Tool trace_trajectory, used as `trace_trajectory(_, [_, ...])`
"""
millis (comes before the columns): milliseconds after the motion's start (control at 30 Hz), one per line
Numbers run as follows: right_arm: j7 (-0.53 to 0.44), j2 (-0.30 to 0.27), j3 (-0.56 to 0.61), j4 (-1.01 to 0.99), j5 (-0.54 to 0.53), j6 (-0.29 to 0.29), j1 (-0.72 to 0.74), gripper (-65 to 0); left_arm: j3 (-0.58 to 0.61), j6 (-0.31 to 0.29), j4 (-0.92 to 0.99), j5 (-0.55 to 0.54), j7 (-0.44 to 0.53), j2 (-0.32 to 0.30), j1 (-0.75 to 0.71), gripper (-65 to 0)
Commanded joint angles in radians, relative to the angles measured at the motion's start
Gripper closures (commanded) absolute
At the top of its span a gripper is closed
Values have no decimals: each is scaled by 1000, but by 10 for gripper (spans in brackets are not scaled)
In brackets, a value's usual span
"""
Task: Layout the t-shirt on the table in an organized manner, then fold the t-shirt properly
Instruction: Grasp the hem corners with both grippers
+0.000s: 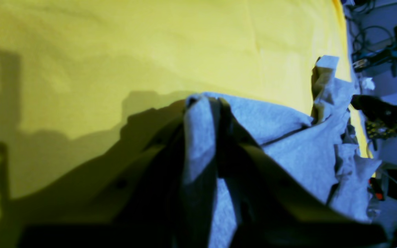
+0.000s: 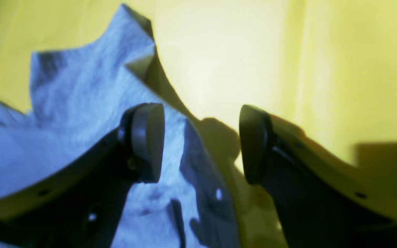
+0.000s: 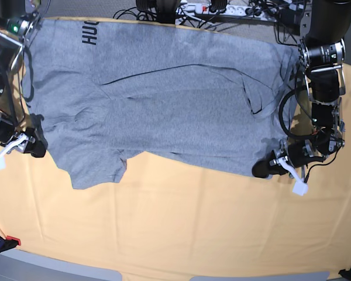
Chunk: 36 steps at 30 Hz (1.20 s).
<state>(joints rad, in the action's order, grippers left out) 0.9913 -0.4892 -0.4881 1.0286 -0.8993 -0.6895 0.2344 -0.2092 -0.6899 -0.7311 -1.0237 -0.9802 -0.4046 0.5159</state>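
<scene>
Base view: grey t-shirt (image 3: 164,99) spread wide across the far half of the table (image 3: 181,228), draped in pale orange-yellow cloth, with black lettering showing near one far corner and long creases running across the middle. Left gripper (image 3: 265,168) at the near corner of the shirt on this view's right side, fingers clenched on a pinch of the grey fabric at the hem edge. Right gripper (image 3: 36,146) at the opposite side of the shirt, beside the sleeve, sitting at the fabric's edge. Bare tablecloth stretching well nearer than both grippers. Tangle of cables and a power strip (image 3: 213,8) beyond the far table edge. Left wrist view: dark fingers (image 1: 226,137) pressed together with a ridge of grey t-shirt (image 1: 198,137) bunched and trapped between them, more shirt crumpled just past the fingertips, yellow cloth (image 1: 150,44) beyond. Right wrist view: two rounded dark pads (image 2: 148,137) standing well apart, released, nothing gripped between them; one pad over the grey t-shirt (image 2: 81,103), the other over bare yellow cloth (image 2: 322,51), shirt edge running through the gap between them.
</scene>
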Motion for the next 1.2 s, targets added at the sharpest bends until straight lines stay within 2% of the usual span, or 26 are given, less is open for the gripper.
trace_trajectory(0, [-12,-23,-5,-22,-28,-9,36,-365,-4,-8,-13,-21,13,-17,33,0])
trace_trajectory(133, [-3,-20,-5,-117,-79,-9,54,-364,-4,-8,-13,-21,14,-16,33,0])
trace_trajectory(333, [49,18,13,-118,-80,-9,51,-364,-5,-8,-13,-25,14,-17,31,0])
trace_trajectory(600, [52,26,119,-118,-97,-9,58,-353,-5,-8,-13,-25,14,-16,30,0])
trace_trajectory(700, [49,26,135,-118,-95,-9,72,-257,-4,-8,-13,-25,14,-16,31,0])
trace_trajectory(867, [50,26,135,-118,-95,-9,110,-6,-5,-8,-13,-26,14,-16,31,0])
trace_trajectory(1167, [51,26,135,-118,-88,-9,160,0,-5,-8,-13,-33,20,-17,34,0])
